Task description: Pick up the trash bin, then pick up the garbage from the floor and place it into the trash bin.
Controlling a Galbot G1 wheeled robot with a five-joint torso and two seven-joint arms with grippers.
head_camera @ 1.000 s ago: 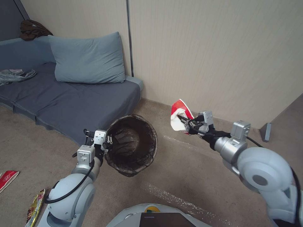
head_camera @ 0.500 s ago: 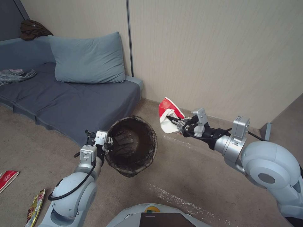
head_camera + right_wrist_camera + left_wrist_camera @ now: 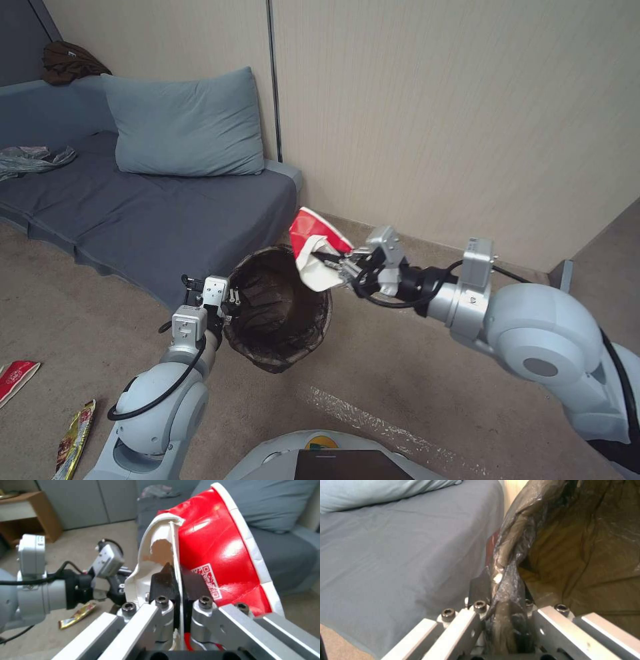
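Head view: a crumpled red-and-white wrapper [image 3: 317,250] is pinched by the right gripper [image 3: 331,259] over the bag-lined trash bin [image 3: 280,310], seemingly gripped at its rim by the left gripper [image 3: 227,298], beside the sofa [image 3: 133,213].

My right gripper [image 3: 176,580], brushed metal with matt black pads, pinches a glossy red-and-white paper wrapper [image 3: 319,250], its white edge torn. My left gripper [image 3: 506,605] clamps the trash bin [image 3: 280,313] by its thin, crinkly dark plastic liner. The sofa [image 3: 167,213] is matt grey cloth.
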